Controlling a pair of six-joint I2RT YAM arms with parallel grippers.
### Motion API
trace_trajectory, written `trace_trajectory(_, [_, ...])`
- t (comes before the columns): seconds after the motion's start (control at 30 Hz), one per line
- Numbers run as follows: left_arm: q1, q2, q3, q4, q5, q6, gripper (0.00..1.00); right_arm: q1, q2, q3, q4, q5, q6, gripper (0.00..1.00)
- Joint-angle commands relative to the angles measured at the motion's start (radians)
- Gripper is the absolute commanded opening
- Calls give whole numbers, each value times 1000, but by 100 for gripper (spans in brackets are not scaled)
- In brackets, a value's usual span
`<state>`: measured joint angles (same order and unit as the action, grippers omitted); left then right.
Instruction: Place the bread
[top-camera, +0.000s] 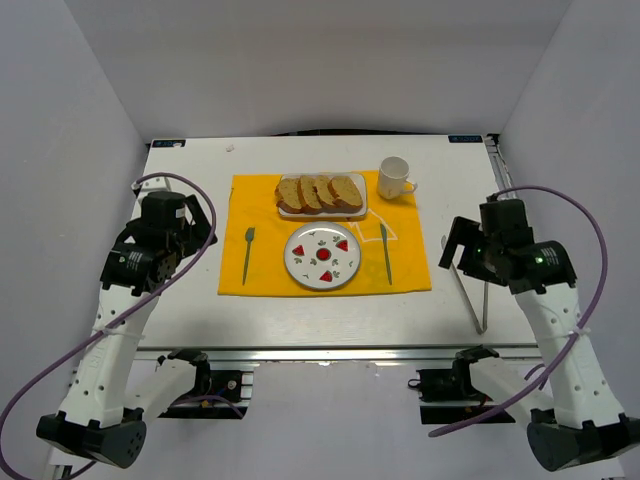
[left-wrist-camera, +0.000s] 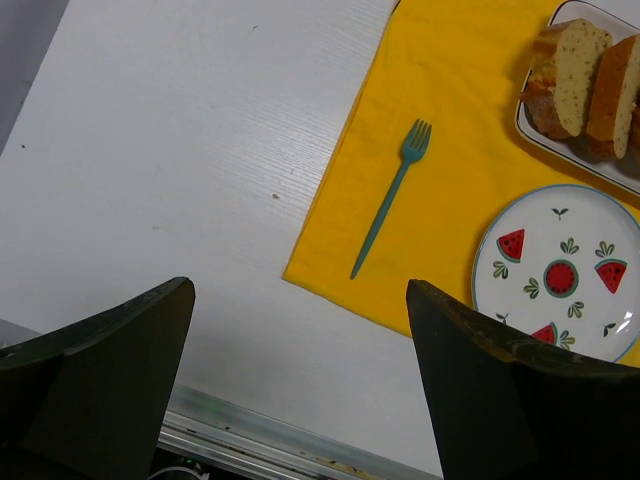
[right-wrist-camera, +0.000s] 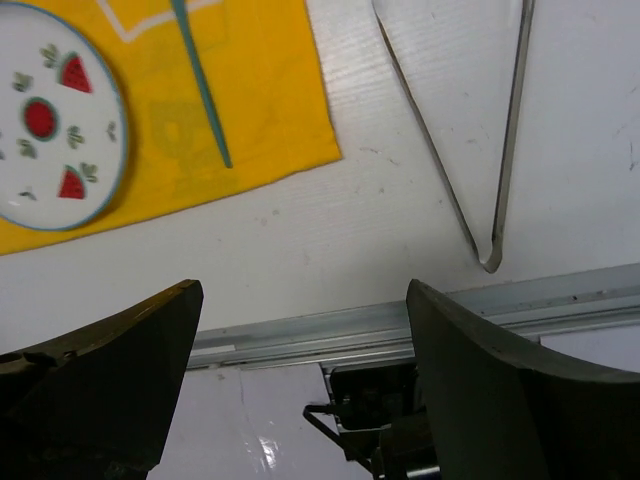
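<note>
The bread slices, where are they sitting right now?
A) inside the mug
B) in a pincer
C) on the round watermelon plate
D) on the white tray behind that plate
D: all four bread slices lie side by side on the white tray, just behind the round plate.

A mug (top-camera: 394, 177) stands just right of the bread (top-camera: 320, 193)

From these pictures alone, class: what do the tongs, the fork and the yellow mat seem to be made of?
The tongs look like metal: thin grey strips with a dull sheen. The fork is likely plastic: uniform teal, matte. The mat seems cloth or felt: matte yellow, slightly wavy edge; no weave is visible.
</note>
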<state>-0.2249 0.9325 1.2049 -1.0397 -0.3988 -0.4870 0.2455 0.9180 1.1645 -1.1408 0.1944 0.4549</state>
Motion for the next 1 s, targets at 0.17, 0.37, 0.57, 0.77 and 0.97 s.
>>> trace_trajectory(0.17, [-2, -14, -7, -6, 31, 28, 98, 3, -71, 121, 4, -63, -87, 89])
trace_trajectory(0.37, [-2, -1, -19, 16, 107, 28, 98, -12, 37, -28, 2, 34, -139, 89])
trace_trajectory(0.57, [-2, 12, -24, 35, 133, 27, 98, -98, 142, -101, 117, -27, -168, 89])
trace_trajectory(0.77, [-2, 14, -48, 50, 146, 22, 98, -164, 255, -204, 261, -62, -197, 89])
trace_trajectory(0.97, [-2, 20, -53, 52, 137, 27, 98, -202, 369, -186, 325, 49, -300, 88])
